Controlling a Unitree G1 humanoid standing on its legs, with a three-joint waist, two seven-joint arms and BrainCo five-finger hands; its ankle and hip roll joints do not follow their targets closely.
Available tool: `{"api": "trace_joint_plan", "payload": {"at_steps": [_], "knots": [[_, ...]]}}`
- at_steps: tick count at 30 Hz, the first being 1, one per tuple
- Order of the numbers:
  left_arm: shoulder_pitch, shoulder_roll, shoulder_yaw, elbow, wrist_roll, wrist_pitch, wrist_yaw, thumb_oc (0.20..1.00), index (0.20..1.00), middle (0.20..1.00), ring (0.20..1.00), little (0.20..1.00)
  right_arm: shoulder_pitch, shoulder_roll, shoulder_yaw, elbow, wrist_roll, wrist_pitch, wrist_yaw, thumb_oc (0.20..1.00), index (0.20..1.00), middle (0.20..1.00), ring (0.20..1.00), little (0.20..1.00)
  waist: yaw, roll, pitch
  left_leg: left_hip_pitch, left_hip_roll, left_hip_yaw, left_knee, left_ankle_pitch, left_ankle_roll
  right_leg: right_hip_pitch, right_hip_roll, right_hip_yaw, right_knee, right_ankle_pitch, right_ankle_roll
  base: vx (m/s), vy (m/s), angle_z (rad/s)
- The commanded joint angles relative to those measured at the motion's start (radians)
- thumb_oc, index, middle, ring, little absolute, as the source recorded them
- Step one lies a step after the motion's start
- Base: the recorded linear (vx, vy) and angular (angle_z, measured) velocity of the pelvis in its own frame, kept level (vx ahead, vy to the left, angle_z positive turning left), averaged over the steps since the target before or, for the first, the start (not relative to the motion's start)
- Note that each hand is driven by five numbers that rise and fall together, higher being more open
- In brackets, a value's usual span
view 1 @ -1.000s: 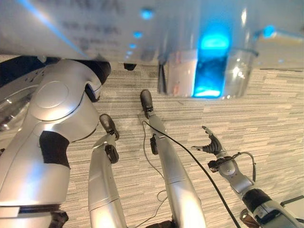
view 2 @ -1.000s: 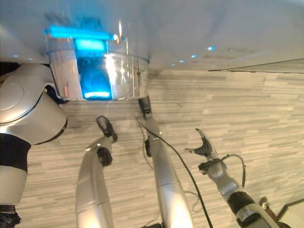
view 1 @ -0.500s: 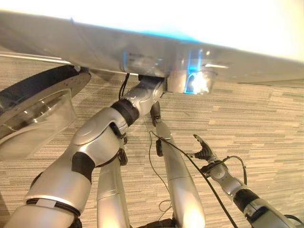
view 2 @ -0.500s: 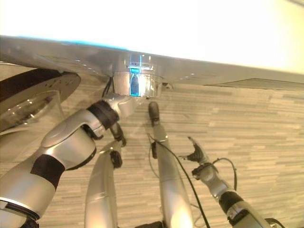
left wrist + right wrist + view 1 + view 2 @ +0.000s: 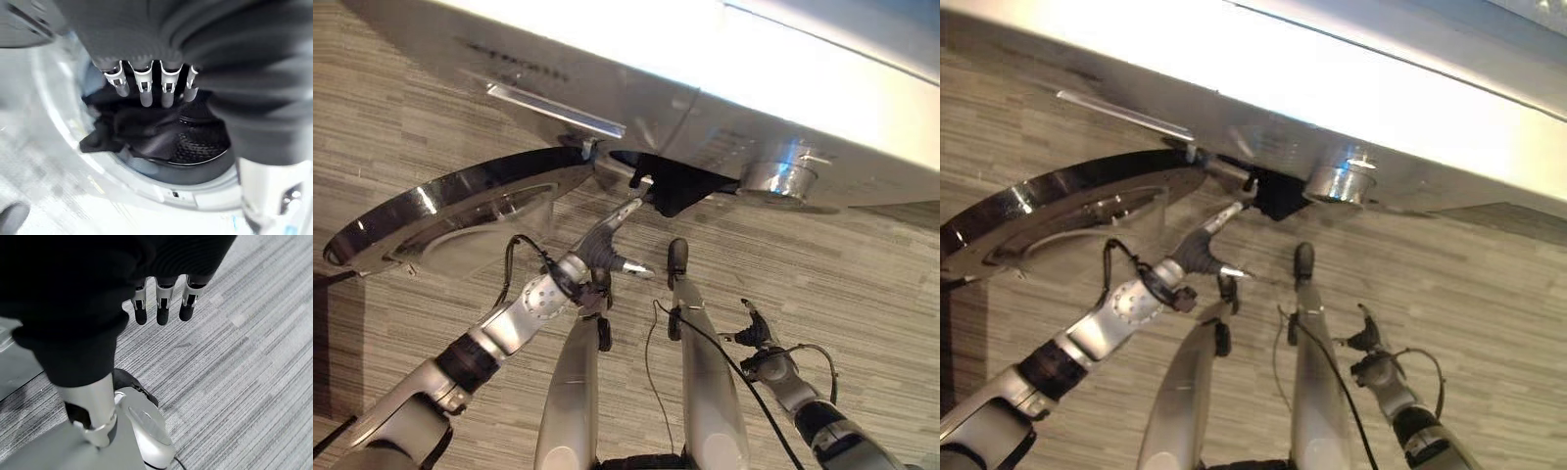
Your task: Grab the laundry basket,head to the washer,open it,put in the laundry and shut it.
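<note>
Reaching up toward the washer (image 5: 724, 69), the left hand (image 5: 612, 230) hangs with its fingers (image 5: 146, 90) straight and apart, holding nothing, just before the drum opening where dark laundry (image 5: 146, 132) lies inside. The washer's round door (image 5: 460, 211) stands swung open beside that arm. The right hand (image 5: 754, 331) hangs low over the striped grey floor (image 5: 234, 333), well apart from the washer, its fingers relaxed and empty.
</note>
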Motion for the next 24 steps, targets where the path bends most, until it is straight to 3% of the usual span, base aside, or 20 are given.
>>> {"api": "trace_joint_plan", "payload": {"at_steps": [1, 2, 3, 5, 8, 9, 10, 15, 17, 18, 19, 20, 24], "knots": [[0.080, 0.044, 0.025, -0.149, -0.091, -0.052, -0.058, 1.000, 1.000, 1.000, 1.000, 1.000, -0.063, 0.015, 0.003, 0.066, 0.086, -0.016, 0.023, 1.000, 1.000, 1.000, 1.000, 1.000, 0.041, 0.062, -0.001, 0.050, 0.034, -0.048, 0.071, -0.181, 0.002, 0.024, -0.036, -0.079, -0.114, 0.023, 0.025, -0.02, -0.031, 0.26], [0.081, 0.044, 0.027, -0.150, -0.091, -0.051, -0.058, 1.000, 1.000, 1.000, 1.000, 1.000, -0.064, 0.016, 0.003, 0.067, 0.086, -0.016, 0.023, 1.000, 1.000, 1.000, 1.000, 1.000, 0.039, 0.061, -0.001, 0.050, 0.034, -0.049, 0.071, -0.181, 0.002, 0.024, -0.036, -0.079, -0.114, 0.023, 0.025, -0.04, -0.079, 0.36], [0.099, 0.057, 0.040, -0.162, -0.095, -0.046, -0.068, 1.000, 1.000, 1.000, 1.000, 1.000, -0.144, 0.008, -0.011, 0.126, 0.130, -0.014, 0.017, 1.000, 1.000, 1.000, 1.000, 1.000, 0.074, 0.077, -0.001, 0.050, 0.027, -0.064, 0.058, -0.164, -0.007, 0.044, -0.052, -0.099, -0.126, 0.025, 0.031, -0.04, -0.077, 0.52], [0.132, 0.064, 0.070, -0.185, -0.104, -0.045, -0.078, 1.000, 1.000, 1.000, 1.000, 1.000, -0.197, -0.005, -0.020, 0.163, 0.156, -0.016, 0.013, 1.000, 1.000, 1.000, 1.000, 1.000, 0.093, 0.096, -0.001, 0.046, 0.016, -0.083, 0.038, -0.139, -0.016, 0.056, -0.064, -0.121, -0.130, 0.020, 0.031, -0.04, -0.064, 0.72], [0.156, 0.060, 0.104, -0.206, -0.083, -0.037, -0.099, 1.000, 1.000, 1.000, 1.000, 1.000, -0.335, -0.036, -0.086, 0.309, 0.252, -0.005, 0.029, 1.000, 1.000, 1.000, 1.000, 1.000, 0.159, 0.134, -0.010, 0.019, -0.007, -0.116, -0.009, -0.096, -0.026, 0.054, -0.087, -0.171, -0.126, 0.011, 0.034, -0.03, -0.029, 0.67], [0.155, 0.060, 0.104, -0.207, -0.082, -0.036, -0.099, 1.000, 1.000, 1.000, 1.000, 1.000, -0.340, -0.037, -0.085, 0.314, 0.254, -0.008, 0.032, 1.000, 1.000, 1.000, 1.000, 1.000, 0.157, 0.136, -0.011, 0.017, -0.008, -0.119, -0.011, -0.094, -0.026, 0.052, -0.088, -0.174, -0.126, 0.011, 0.034, -0.02, -0.073, 0.51], [0.157, 0.027, 0.111, -0.210, -0.081, -0.033, -0.112, 1.000, 1.000, 1.000, 1.000, 1.000, -0.406, -0.086, -0.114, 0.374, 0.304, 0.001, 0.048, 1.000, 1.000, 1.000, 1.000, 1.000, 0.199, 0.156, -0.021, -0.001, -0.017, -0.138, -0.048, -0.065, -0.035, 0.043, -0.103, -0.196, -0.122, 0.002, 0.039, -0.02, -0.066, 0.51], [0.159, -0.007, 0.107, -0.218, -0.092, -0.033, -0.136, 1.000, 1.000, 1.000, 1.000, 1.000, -0.493, -0.166, -0.139, 0.434, 0.376, 0.005, 0.083, 1.000, 1.000, 1.000, 1.000, 1.000, 0.242, 0.186, -0.037, -0.021, -0.019, -0.155, -0.110, -0.019, -0.047, 0.026, -0.113, -0.222, -0.127, -0.008, 0.042, 0.00, -0.026, 0.43], [0.144, -0.028, 0.079, -0.224, -0.095, -0.027, -0.156, 1.000, 1.000, 1.000, 1.000, 1.000, -0.557, -0.228, -0.095, 0.498, 0.358, 0.039, 0.124, 1.000, 1.000, 1.000, 1.000, 1.000, 0.282, 0.198, -0.046, -0.031, -0.016, -0.166, -0.143, 0.013, -0.059, 0.019, -0.125, -0.240, -0.134, -0.014, 0.048, 0.00, -0.047, 0.14], [0.142, -0.032, 0.078, -0.223, -0.096, -0.027, -0.156, 1.000, 1.000, 1.000, 1.000, 1.000, -0.564, -0.232, -0.093, 0.504, 0.358, 0.039, 0.129, 1.000, 1.000, 1.000, 1.000, 1.000, 0.281, 0.201, -0.047, -0.033, -0.016, -0.167, -0.145, 0.014, -0.059, 0.018, -0.126, -0.242, -0.134, -0.014, 0.048, 0.00, -0.054, 0.14], [0.131, -0.046, 0.056, -0.220, -0.106, -0.014, -0.177, 1.000, 1.000, 1.000, 1.000, 1.000, -0.586, -0.238, -0.038, 0.596, 0.311, 0.108, 0.207, 1.000, 1.000, 1.000, 1.000, 1.000, 0.295, 0.208, -0.049, -0.044, -0.019, -0.173, -0.152, 0.028, -0.060, 0.010, -0.129, -0.253, -0.128, -0.025, 0.041, 0.01, -0.029, 0.16], [0.130, -0.052, 0.048, -0.215, -0.108, -0.008, -0.184, 1.000, 1.000, 1.000, 1.000, 1.000, -0.593, -0.231, -0.021, 0.622, 0.300, 0.130, 0.244, 1.000, 1.000, 1.000, 1.000, 1.000, 0.298, 0.212, -0.051, -0.050, -0.020, -0.177, -0.153, 0.031, -0.059, 0.008, -0.130, -0.256, -0.122, -0.029, 0.038, 0.01, -0.028, 0.14], [0.124, -0.075, 0.039, -0.204, -0.095, 0.022, -0.208, 1.000, 1.000, 1.000, 1.000, 1.000, -0.590, -0.230, -0.012, 0.652, 0.288, 0.169, 0.315, 1.000, 1.000, 1.000, 1.000, 1.000, 0.313, 0.216, -0.058, -0.057, -0.029, -0.184, -0.158, 0.038, -0.053, -0.002, -0.131, -0.258, -0.105, -0.038, 0.033, 0.02, 0.017, 0.12]]}}
